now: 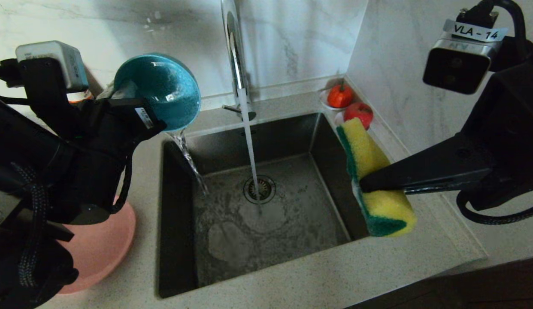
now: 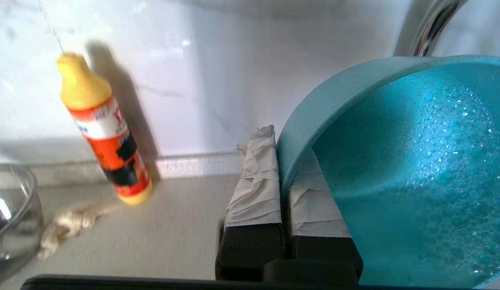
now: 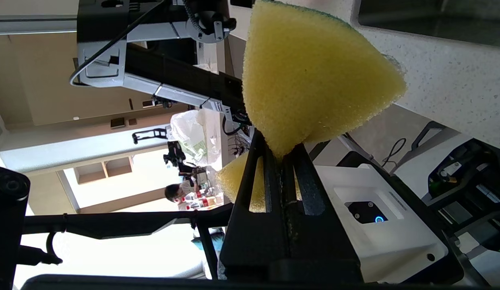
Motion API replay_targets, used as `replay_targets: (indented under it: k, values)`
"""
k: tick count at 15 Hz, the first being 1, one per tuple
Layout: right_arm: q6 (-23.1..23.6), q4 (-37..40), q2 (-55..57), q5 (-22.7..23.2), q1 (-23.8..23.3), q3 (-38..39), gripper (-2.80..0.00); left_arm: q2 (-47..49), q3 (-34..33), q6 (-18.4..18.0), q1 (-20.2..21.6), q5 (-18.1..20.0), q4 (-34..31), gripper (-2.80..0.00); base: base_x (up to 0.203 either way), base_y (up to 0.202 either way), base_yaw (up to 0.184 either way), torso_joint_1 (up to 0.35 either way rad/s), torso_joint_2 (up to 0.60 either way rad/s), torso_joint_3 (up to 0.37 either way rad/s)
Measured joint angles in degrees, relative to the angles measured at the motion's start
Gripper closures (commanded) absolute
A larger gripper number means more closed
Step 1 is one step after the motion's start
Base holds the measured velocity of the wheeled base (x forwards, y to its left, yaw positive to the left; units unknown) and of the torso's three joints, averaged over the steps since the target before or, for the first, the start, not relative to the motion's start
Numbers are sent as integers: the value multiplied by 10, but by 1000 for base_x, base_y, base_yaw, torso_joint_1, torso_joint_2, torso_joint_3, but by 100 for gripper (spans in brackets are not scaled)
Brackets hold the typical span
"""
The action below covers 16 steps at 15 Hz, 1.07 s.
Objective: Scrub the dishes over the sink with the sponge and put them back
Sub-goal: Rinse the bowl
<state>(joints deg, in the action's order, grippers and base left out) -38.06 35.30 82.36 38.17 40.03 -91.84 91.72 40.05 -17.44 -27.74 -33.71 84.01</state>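
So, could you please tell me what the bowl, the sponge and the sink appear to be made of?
Bowl: probably glazed ceramic, teal, speckled, with glossy highlights. Sponge: soft yellow foam with visible pores and a green scouring layer. Sink: dark brushed metal, likely stainless steel.

Countertop [image 1: 292, 283]: pale speckled stone, wrapping the sink [image 1: 258, 201] at frame centre.
Lower left: pink plate [image 1: 103, 244], flat on the stone.
Upper right corner: white saucers with red fruit [image 1: 350, 105].
Left wrist view: orange-and-yellow bottle [image 2: 103, 129], crumpled cloth [image 2: 69, 225], glass bowl [image 2: 12, 209].
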Motion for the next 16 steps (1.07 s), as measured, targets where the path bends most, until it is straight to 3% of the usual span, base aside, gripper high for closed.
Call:
replay_targets:
  k: [4, 16]
  values:
    - [0, 0, 0, 0, -5, 0, 0, 4, -4, -47, -22, 9, 32, 0, 0, 0, 0, 0, 0, 0]
    - [2, -2, 0, 0, -10, -1, 0, -8, 41, -56, -28, 24, 32, 0, 0, 0, 0, 0, 0, 0]
